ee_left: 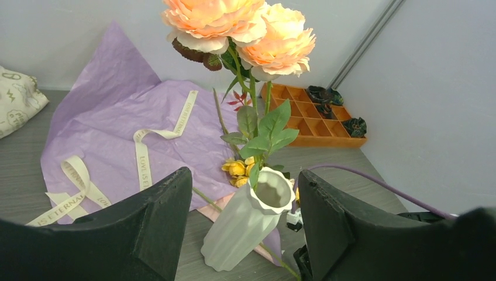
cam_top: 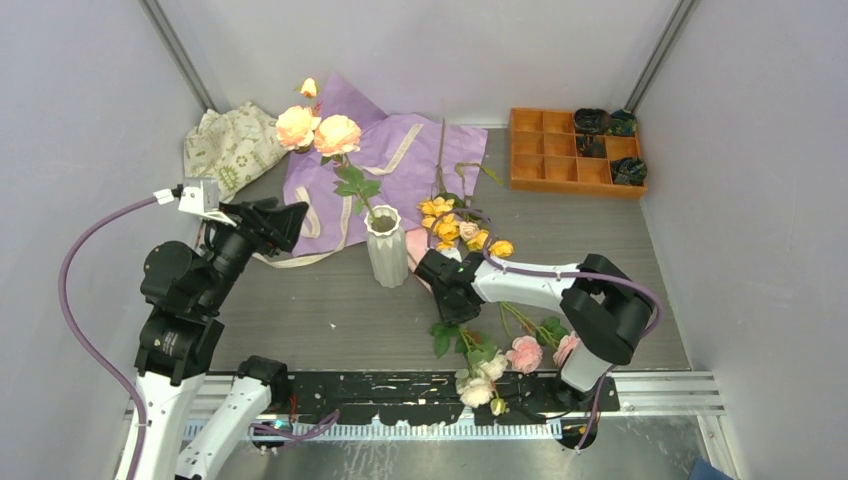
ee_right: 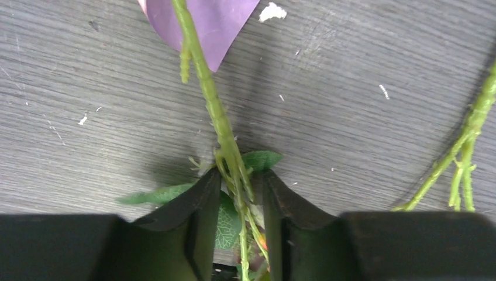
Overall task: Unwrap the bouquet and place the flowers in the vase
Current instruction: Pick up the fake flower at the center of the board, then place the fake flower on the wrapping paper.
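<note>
Right hand (ee_right: 238, 175) straddles a green stem (ee_right: 205, 88) on the desk (ee_right: 362, 88), fingers (ee_right: 199, 222) beside it, whether clamped I cannot tell; left hand (ee_left: 243, 175) partly open, high up to the left of the vase (ee_left: 240, 234), not steadying it

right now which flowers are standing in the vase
The two peach roses, upright in the white vase; the yellow blooms and pink roses lie flat.

Your left arm (cam_top: 185, 285) and right arm (cam_top: 530, 283) have white links and black joints. A purple cable (cam_top: 64, 290) loops along each. Your left gripper (ee_left: 244, 181) has black wedge fingers (ee_left: 146, 228), with a small grey box (cam_top: 200, 195) mounted at its wrist.
</note>
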{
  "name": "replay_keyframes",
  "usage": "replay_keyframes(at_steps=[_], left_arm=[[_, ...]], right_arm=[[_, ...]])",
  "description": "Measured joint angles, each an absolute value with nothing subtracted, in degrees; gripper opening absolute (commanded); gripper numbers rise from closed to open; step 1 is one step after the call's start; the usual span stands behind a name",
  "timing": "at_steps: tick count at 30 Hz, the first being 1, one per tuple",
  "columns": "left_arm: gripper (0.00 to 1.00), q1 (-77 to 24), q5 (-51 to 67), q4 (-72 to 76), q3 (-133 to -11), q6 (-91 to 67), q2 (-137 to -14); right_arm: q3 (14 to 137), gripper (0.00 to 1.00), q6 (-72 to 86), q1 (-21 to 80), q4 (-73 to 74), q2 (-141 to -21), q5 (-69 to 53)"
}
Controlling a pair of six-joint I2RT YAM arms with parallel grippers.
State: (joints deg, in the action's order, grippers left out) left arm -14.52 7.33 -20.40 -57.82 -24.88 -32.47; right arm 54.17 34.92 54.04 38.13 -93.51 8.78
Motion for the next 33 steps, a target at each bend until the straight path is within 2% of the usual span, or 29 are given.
replay_keyframes(at_steps=[2,5,12,18,23,28,33], left_arm=[[0.67,-14.50,7.25,-20.45,-57.82,-24.88,-32.45],[0.67,-14.52,7.11,-20.45,-57.82,-24.91,-32.42],[0.67,-14.50,7.09,-20.45,-57.82,-24.91,-32.34],[0.67,-14.50,7.16,-20.45,-57.82,-24.93,-32.38],[0.67,-14.52,7.22,-20.43,-57.82,-24.99,-32.40],[0.67,-14.50,7.33,-20.64,-57.87,-25.04,-32.29],[0.67,-14.52,7.01,-22.20,-58.63,-24.77,-31.22]], right_arm=[[53.76,0.12,35.14,54.28,37.45,-93.51,8.62],[53.54,0.01,35.64,54.43,37.23,-93.19,8.71],[53.82,0.01,36.60,54.43,42.78,-84.95,11.64],[63.24,0.01,36.47,54.43,50.78,-75.55,17.21],[72.05,0.01,35.31,53.01,54.48,-73.14,21.89],[78.15,0.01,34.02,40.99,53.41,-76.66,19.00],[82.94,0.02,36.21,26.48,47.11,-87.00,6.09]])
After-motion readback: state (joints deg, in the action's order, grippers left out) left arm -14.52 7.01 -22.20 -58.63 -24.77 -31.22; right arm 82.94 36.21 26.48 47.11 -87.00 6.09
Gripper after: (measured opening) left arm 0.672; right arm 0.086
